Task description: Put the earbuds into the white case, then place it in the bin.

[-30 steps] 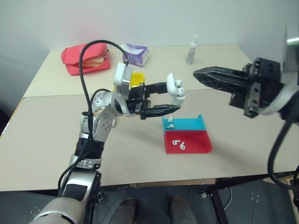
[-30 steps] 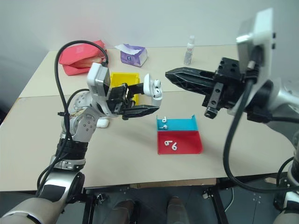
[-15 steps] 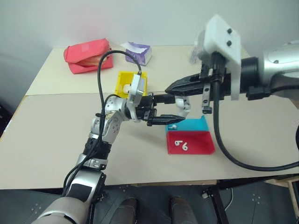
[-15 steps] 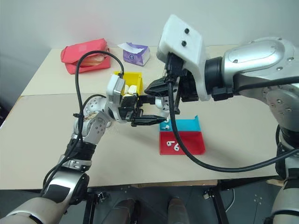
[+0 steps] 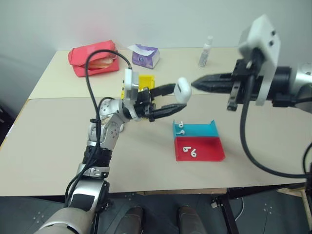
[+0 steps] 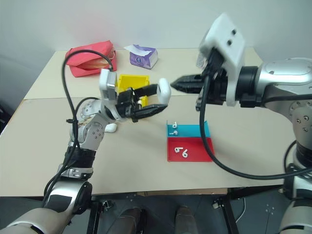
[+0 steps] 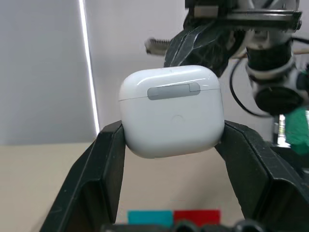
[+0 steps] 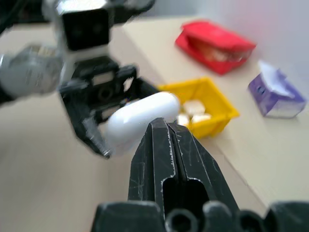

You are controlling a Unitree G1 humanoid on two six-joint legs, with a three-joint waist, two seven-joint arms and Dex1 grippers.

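My left gripper [image 5: 176, 98] is shut on the white case [image 5: 182, 89] and holds it in the air above the table, lid closed [image 7: 171, 111]. The right gripper [image 5: 196, 84] is shut and points at the case from the right, its tip a short gap away [image 8: 161, 126]. Behind the left hand stands the yellow bin [image 6: 127, 80], with white cases inside [image 8: 193, 108]. Two earbuds [image 5: 180, 127] lie in the blue tray [image 5: 201, 129] and two more earbuds [image 5: 189, 151] in the red tray [image 5: 208, 148]. Another white case [image 6: 111, 127] lies on the table by the left forearm.
At the back of the table are a red pouch [image 5: 92, 61], a purple tissue pack [image 5: 145, 55] and a small bottle [image 5: 206, 50]. The blue and red trays sit one behind the other below the held case.
The case's lid stood open a second ago and is closed now. The right gripper came in to the case half a second ago and has drawn back to the right.
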